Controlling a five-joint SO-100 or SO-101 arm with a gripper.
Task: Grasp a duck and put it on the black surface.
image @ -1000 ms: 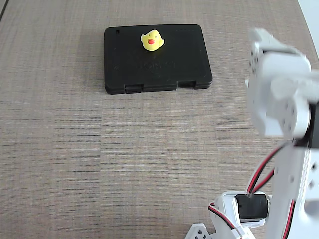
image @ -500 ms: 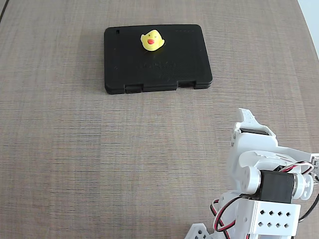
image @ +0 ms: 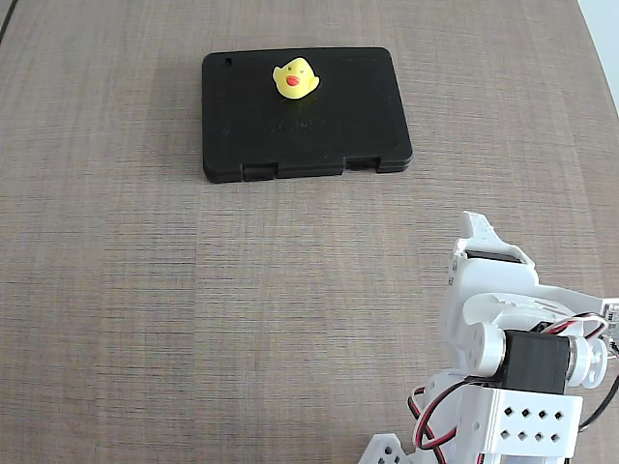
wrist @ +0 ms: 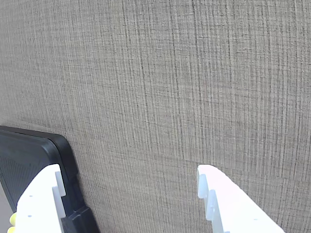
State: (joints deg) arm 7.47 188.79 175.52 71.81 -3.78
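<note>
Wrist view — gripper [wrist: 129,187] empty, jaws spread, fingers cut off below; black surface [wrist: 29,155] partly hidden

Surface [image: 193,319] is grey-brown w/ fine woven-like lines, flat; a pale strip [image: 602,19] shows at top right corner.

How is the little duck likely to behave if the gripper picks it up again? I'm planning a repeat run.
The duck looks small, rounded and smooth, so it may slip or squirt out of a hard two-finger pinch. Its tiny size suggests it is very light. Sitting on the black case, it could slide or tip if nudged rather than squarely pinched.
</note>
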